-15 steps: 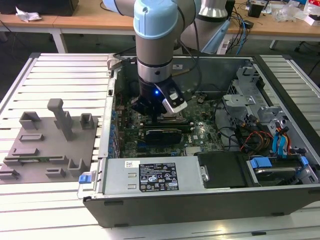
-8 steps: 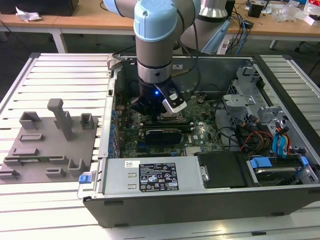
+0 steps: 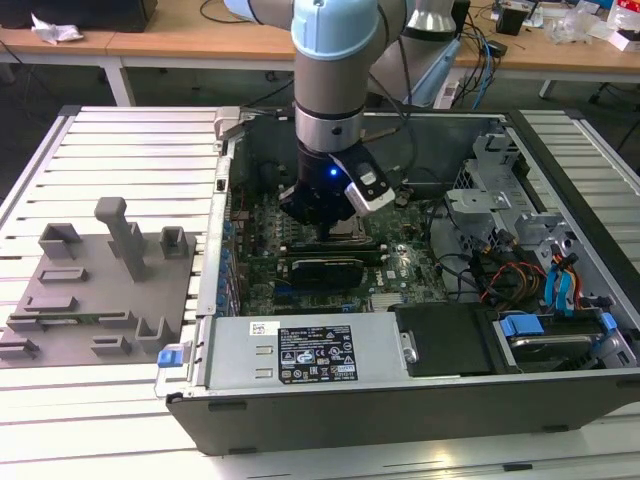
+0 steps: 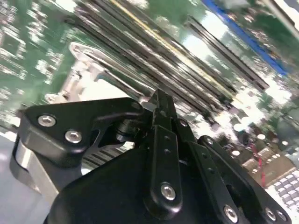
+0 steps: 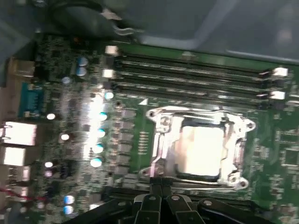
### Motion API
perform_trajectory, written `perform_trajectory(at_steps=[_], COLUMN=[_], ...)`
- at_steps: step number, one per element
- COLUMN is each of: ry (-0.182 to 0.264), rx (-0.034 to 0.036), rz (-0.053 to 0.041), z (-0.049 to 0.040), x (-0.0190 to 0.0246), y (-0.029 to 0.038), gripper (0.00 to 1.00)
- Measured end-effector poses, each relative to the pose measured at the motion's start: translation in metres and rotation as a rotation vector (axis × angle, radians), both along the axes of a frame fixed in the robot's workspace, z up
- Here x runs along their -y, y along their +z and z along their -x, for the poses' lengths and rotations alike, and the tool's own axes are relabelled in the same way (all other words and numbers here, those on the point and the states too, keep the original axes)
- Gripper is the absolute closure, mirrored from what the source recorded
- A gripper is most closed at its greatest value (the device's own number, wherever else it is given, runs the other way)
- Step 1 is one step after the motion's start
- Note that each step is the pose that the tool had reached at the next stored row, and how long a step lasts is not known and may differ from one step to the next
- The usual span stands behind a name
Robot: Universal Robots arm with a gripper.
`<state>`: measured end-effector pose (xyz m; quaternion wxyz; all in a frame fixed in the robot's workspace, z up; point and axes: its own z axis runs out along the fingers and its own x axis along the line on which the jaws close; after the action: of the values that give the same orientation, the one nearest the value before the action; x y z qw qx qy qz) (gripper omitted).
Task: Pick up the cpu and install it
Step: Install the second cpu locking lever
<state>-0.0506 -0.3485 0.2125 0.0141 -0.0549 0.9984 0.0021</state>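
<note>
In the first wrist view the cpu (image 5: 201, 149) shows as a pale silver square lying flat inside the metal-edged socket frame (image 5: 159, 140) on the green motherboard. My gripper (image 5: 162, 182) hovers just beside the frame's edge, its black fingers (image 5: 152, 200) pressed together with nothing visible between them. The second wrist view has the shut gripper (image 4: 158, 95) pointing at the board, close to the socket's shiny metal lever (image 4: 84, 70). From the exterior view the gripper (image 3: 330, 232) hangs low inside the open computer case (image 3: 400, 400), over the middle of the board.
Long memory slots (image 5: 187, 74) run along one side of the socket. A grey plastic tray with upright blocks (image 3: 100, 290) lies at the exterior view's left. Drive cages and coloured cables (image 3: 530, 270) crowd the case's right end. The power supply (image 3: 300, 355) runs along the case's near wall.
</note>
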Motion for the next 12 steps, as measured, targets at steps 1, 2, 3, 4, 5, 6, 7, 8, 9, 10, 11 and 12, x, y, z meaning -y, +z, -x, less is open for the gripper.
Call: perform_trajectory(at_steps=[1, 2, 3, 4, 5, 6, 7, 8, 9, 10, 11, 12], ry=[0.000, 0.000, 0.000, 0.000, 0.000, 0.000, 0.000, 0.000, 0.000, 0.000, 0.000, 0.000], rx=[-0.0012, -0.0012, -0.0013, -0.0012, -0.0012, -0.0012, -0.0012, -0.0011, -0.0012, -0.0012, -0.0012, -0.0011], rz=[0.0000, 0.0000, 0.0005, 0.0003, 0.0003, 0.0004, 0.0001, 0.0001, 0.0003, 0.0002, 0.0002, 0.0003], z=[-0.0090, -0.0120, -0.0127, -0.0129, -0.0130, -0.0130, -0.0131, -0.0130, -0.0130, -0.0130, -0.0130, -0.0130], x=[-0.0023, -0.0037, -0.0052, -0.0066, -0.0081, -0.0093, -0.0095, -0.0095, -0.0094, -0.0094, -0.0094, -0.0094], y=[0.0000, 0.0011, 0.0043, 0.0067, 0.0103, 0.0154, 0.0168, 0.0168, 0.0170, 0.0170, 0.0170, 0.0170], gripper=[0.89, 0.89, 0.89, 0.89, 0.89, 0.89, 0.89, 0.89, 0.89, 0.89, 0.89, 0.89])
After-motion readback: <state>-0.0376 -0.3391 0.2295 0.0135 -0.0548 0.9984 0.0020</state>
